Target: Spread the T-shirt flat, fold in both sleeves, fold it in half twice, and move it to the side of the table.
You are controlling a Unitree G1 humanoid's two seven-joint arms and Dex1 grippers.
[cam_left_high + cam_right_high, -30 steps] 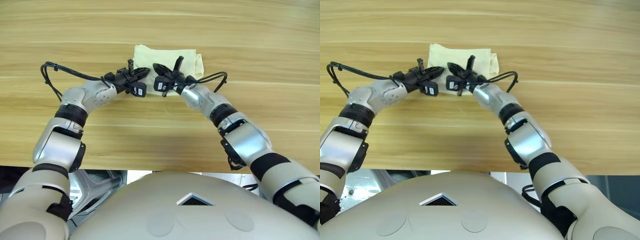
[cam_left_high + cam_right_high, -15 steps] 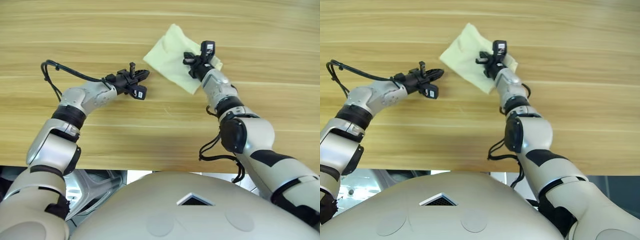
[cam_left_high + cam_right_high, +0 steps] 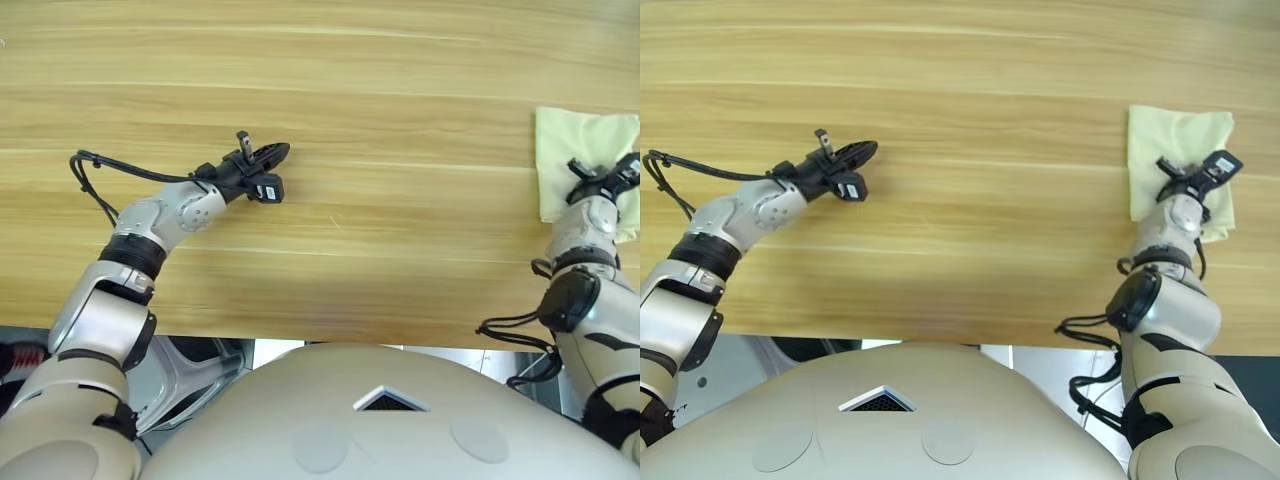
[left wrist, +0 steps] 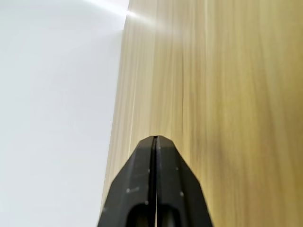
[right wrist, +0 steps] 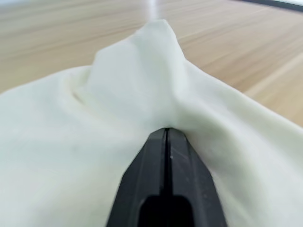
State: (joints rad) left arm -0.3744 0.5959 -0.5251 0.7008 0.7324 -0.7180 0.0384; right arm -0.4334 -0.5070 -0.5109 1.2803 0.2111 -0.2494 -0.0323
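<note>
Our right pincer (image 5: 165, 130) presses on the T-shirt (image 3: 1178, 132) at the desk's (image 3: 400, 80) side. Our left pincer (image 3: 272, 153) sits closed, empty.

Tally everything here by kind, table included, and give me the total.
T-shirt: 1
Table: 1
End effectors: 2, the left end effector shut on nothing, the right end effector shut and pressing on the T-shirt
Total: 4
</note>
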